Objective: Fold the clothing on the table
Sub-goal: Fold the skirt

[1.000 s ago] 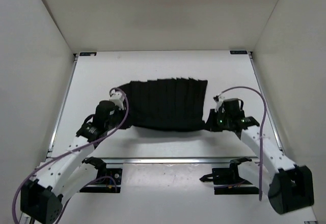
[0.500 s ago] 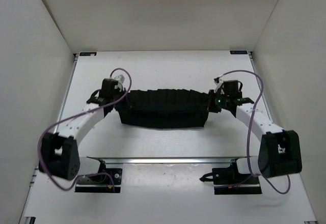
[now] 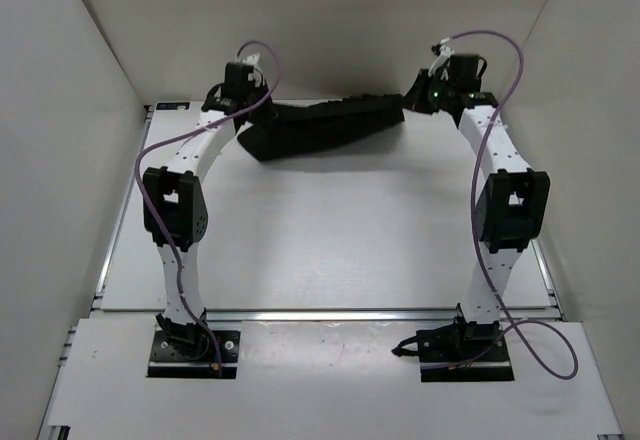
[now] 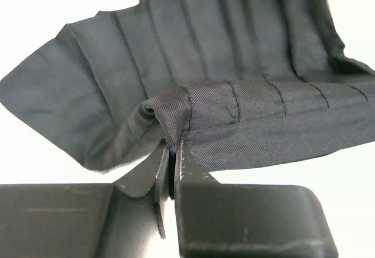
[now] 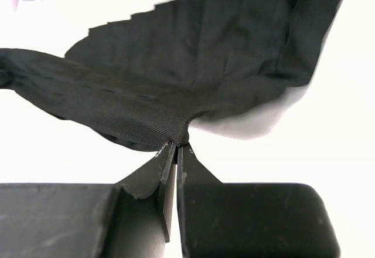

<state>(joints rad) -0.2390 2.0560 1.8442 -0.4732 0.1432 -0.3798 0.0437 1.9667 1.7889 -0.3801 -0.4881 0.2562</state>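
Observation:
The clothing (image 3: 325, 125) is a black pleated garment, lifted and stretched between both arms above the far end of the white table (image 3: 330, 230). My left gripper (image 3: 258, 110) is shut on its left corner; in the left wrist view the fabric (image 4: 234, 111) is pinched at the left gripper's tips (image 4: 174, 148). My right gripper (image 3: 412, 98) is shut on the right corner, and the right wrist view shows the cloth (image 5: 176, 94) bunched at the right gripper's tips (image 5: 176, 145). The garment sags toward the left, its lower edge near the tabletop.
Both arms stand tall and reach far over the table toward the back wall (image 3: 320, 30). White side walls enclose the table left and right. A metal rail (image 3: 330, 313) runs along the near edge by the arm bases.
Both arms have carried the garment from the table's middle up and away to the far end. It now hangs folded over and stretched between them instead of lying flat.

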